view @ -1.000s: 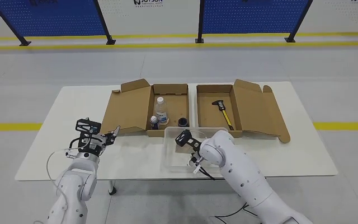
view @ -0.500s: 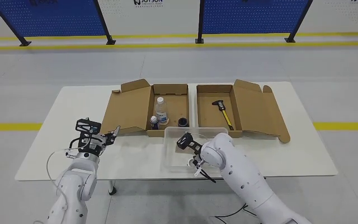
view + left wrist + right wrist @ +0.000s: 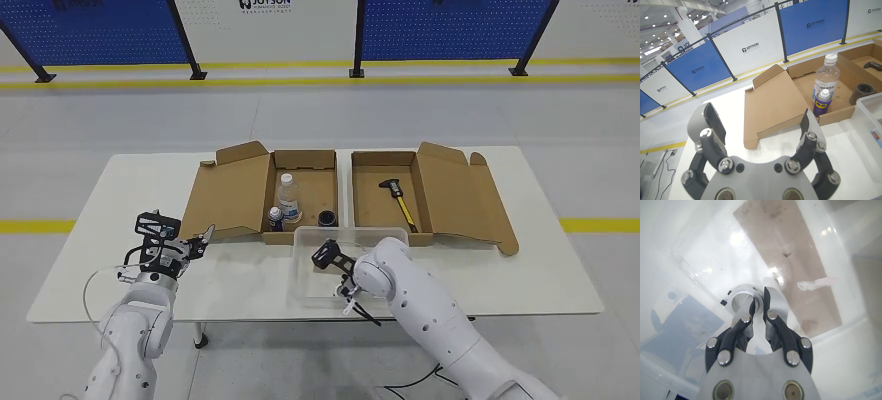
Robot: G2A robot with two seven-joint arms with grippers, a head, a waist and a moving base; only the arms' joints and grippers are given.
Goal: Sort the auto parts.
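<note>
right pincer [image 3: 759,297] on shiny silver ring [image 3: 741,291]

Silver ring [image 3: 744,289], brown box [image 3: 235,195], white table [image 3: 110,230]

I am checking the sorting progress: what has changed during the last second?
The right gripper, closing on the metal ring inside the clear bin, shifted slightly toward the robot. The left gripper, open, and the cardboard boxes stayed where they were.

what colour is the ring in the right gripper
The ring is silver, clearest in the right wrist view.
</note>
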